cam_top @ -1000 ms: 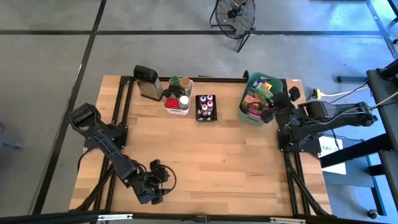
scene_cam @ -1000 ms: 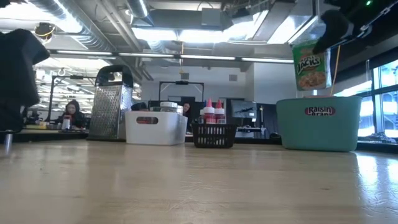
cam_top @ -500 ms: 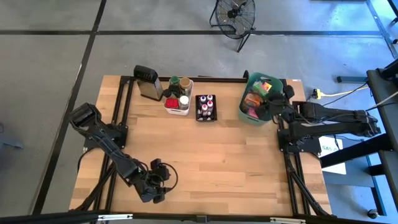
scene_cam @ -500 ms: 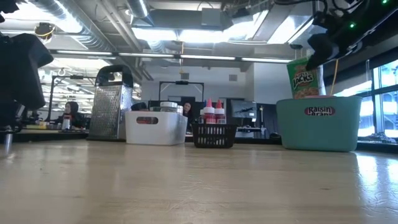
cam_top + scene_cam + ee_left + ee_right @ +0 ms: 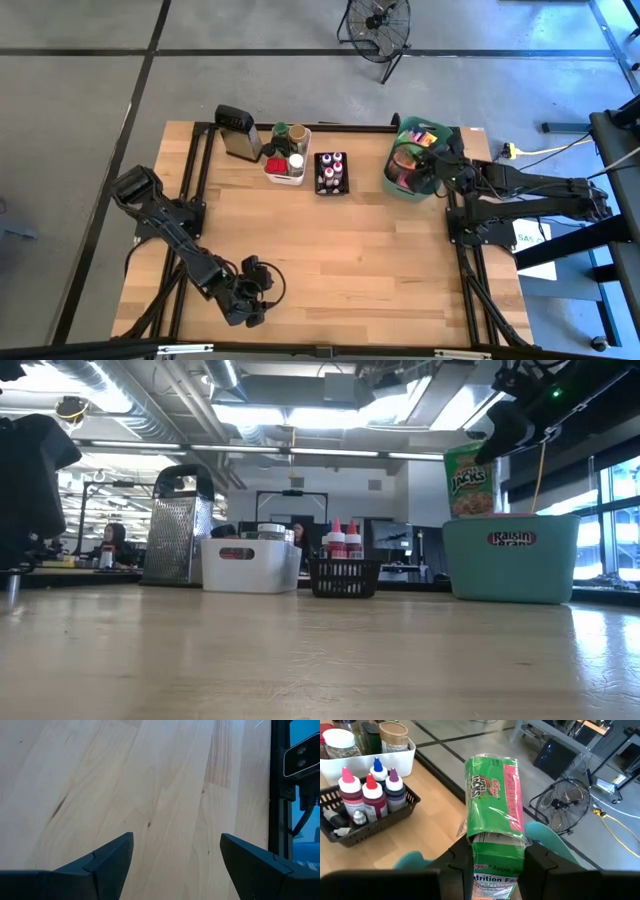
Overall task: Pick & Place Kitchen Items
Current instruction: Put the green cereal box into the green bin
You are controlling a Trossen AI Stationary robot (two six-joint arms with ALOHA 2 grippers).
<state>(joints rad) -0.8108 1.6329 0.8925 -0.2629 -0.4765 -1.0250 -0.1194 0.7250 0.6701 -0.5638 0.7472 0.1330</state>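
Note:
A green Apple Jacks packet [image 5: 494,795] is in my right gripper [image 5: 495,857], which is shut on it above the teal bin [image 5: 510,560] at the table's far right. In the low view the packet [image 5: 468,480] stands above the bin's rim, and the rim hides its lower end. The bin [image 5: 392,178] holds several colourful packets. My left gripper [image 5: 176,845] stands open over bare wood near the table's near left edge [image 5: 250,298], with nothing between its fingers. My right gripper pinches the packet between its two fingers [image 5: 457,862], one on each side of the end nearest the wrist [image 5: 492,851]. The fingers come from the table's right, slanting down. The packet sticks out ahead of them, lifted over the teal bin.
A grey grater [image 5: 238,133], a white bin of jars [image 5: 287,160] and a black basket of small capped bottles [image 5: 330,172] stand in a row along the far edge. The wooden top [image 5: 340,250] in front of them is bare. People sit in the room behind.
My right gripper has carried the green packet down and a little toward the table's left, so it now sits lower over the teal bin. The packet stays held and roughly upright.

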